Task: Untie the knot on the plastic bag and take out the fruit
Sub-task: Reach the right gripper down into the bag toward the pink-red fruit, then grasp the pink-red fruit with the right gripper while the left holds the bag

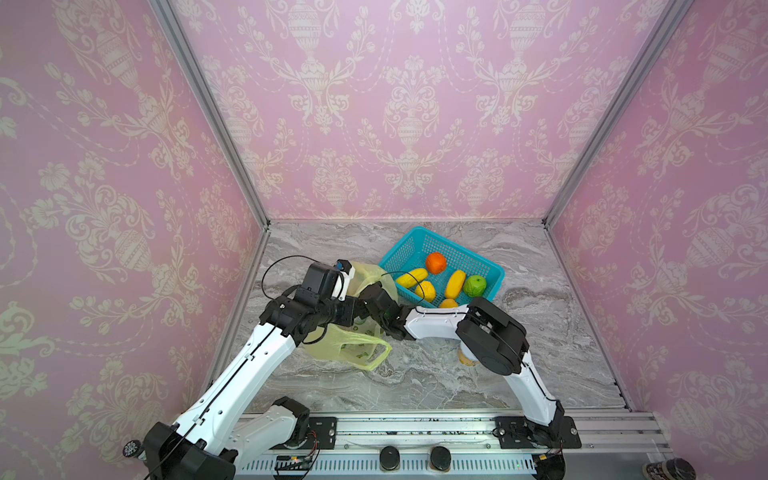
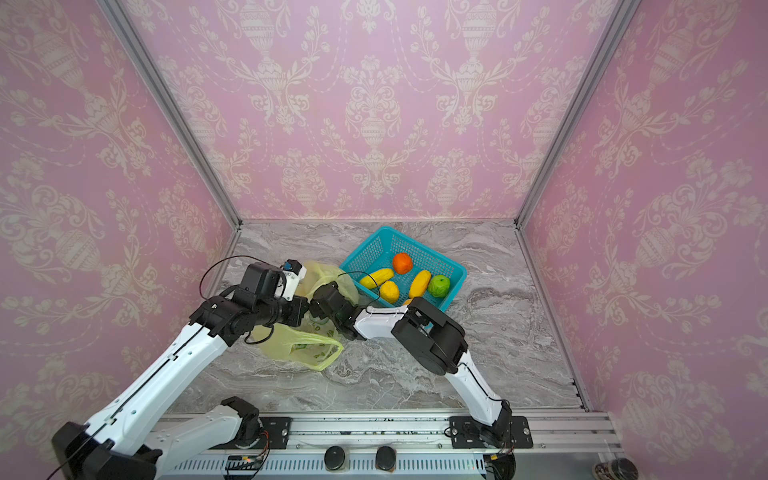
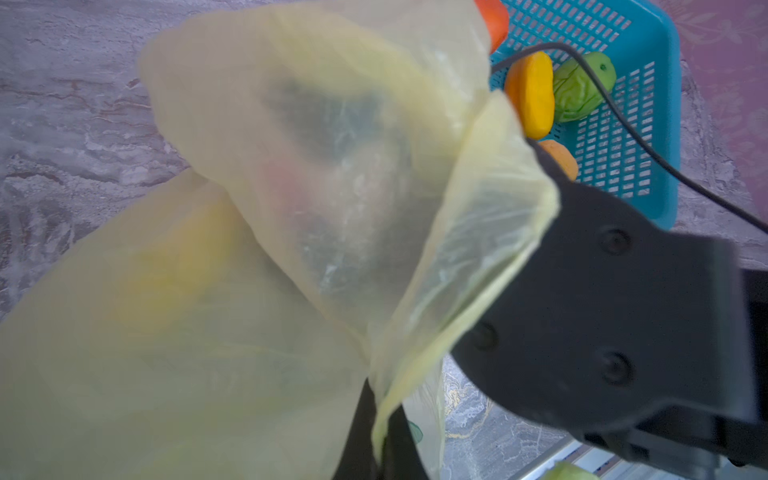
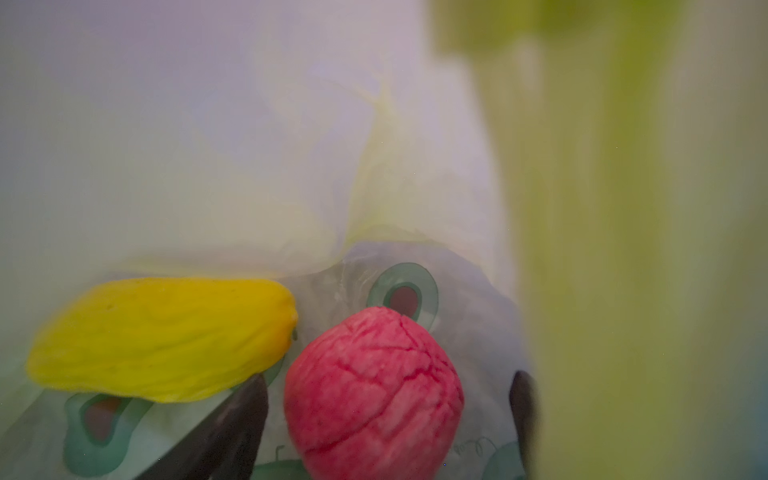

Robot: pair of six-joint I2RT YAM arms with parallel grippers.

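Note:
The pale yellow-green plastic bag (image 1: 349,349) (image 2: 299,345) lies at centre-left of the marble table. My left gripper (image 3: 380,419) is shut on the bag's rim and holds one side (image 3: 291,166) up. My right gripper (image 4: 390,386) is inside the bag and open. Its fingers (image 4: 232,428) stand either side of a pink-red fruit (image 4: 374,395), with a gap on both sides. A long yellow fruit (image 4: 162,336) lies beside it. Several more fruit sit in the teal basket (image 1: 415,232), among them an orange one (image 1: 435,262) and a green apple (image 1: 475,286). The knot is out of view; a handle loop (image 1: 376,353) lies slack.
The basket (image 2: 376,239) stands just behind the right forearm (image 1: 432,322). A beige can (image 1: 467,357) stands partly hidden under the right elbow. Pink patterned walls close in three sides. A metal rail (image 1: 415,428) runs along the front edge. A black cable (image 3: 648,145) crosses in front of the basket.

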